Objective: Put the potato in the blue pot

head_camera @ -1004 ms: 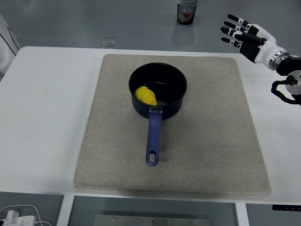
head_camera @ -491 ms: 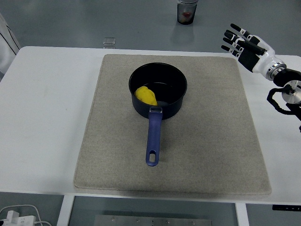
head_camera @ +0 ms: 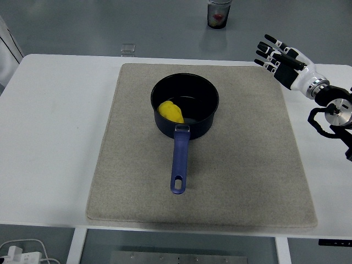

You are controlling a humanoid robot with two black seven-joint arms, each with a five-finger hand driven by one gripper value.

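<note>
A yellow potato (head_camera: 171, 112) lies inside the dark blue pot (head_camera: 204, 118), against its left wall. The pot stands in the middle of a beige mat (head_camera: 242, 165), its blue handle (head_camera: 179, 163) pointing toward the near edge. My right hand (head_camera: 272, 55) hovers over the mat's far right corner, well to the right of the pot. Its fingers are spread and hold nothing. The left arm does not show.
A small clear container (head_camera: 127, 49) sits at the table's far edge, behind the mat's far left corner. A glass cup (head_camera: 218, 14) with something red in it stands beyond the table. White table (head_camera: 55, 126) surrounds the mat.
My right hand has sunk lower and drifted slightly left, toward the mat's far right corner. The pot and the potato have stayed put.
</note>
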